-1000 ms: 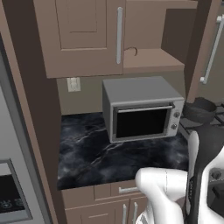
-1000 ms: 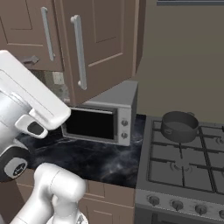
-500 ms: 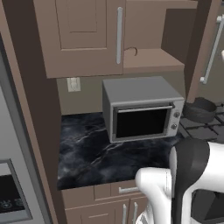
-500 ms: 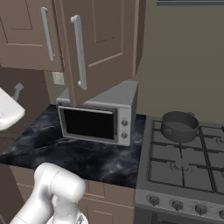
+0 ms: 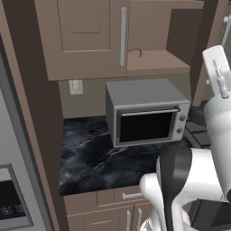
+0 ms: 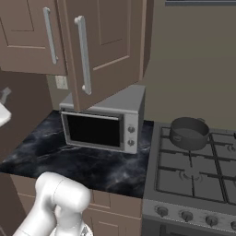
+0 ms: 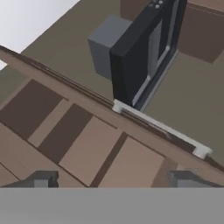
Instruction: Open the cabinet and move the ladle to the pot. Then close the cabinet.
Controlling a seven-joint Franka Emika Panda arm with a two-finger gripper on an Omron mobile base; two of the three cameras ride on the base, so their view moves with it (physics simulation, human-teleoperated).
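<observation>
Cabinetry comes first: the brown wall cabinet with recessed-panel doors (image 6: pixel 106 46) has its right door swung out over the counter, as it was a second ago, so the opening step looks done. What has changed is the arm, which has swept out of the left of the right base view and risen to the right of the opening in the left base view. The two-finger gripper (image 7: pixel 111 181) now faces that open door's panels with its tips spread wide and nothing between them, the long silver bar handle (image 7: pixel 159 127) just beyond them. Farther along its line of sight hangs the black range hood with its boxy grey duct. Well off to the gripper's side, the low round dark grey pot (image 6: pixel 189 132) sits on the stove (image 6: pixel 193 184), seemingly empty. The small brown ladle (image 5: pixel 135 53) lies on the open cabinet's shelf, not yet picked up; reaching in for it is likely next
</observation>
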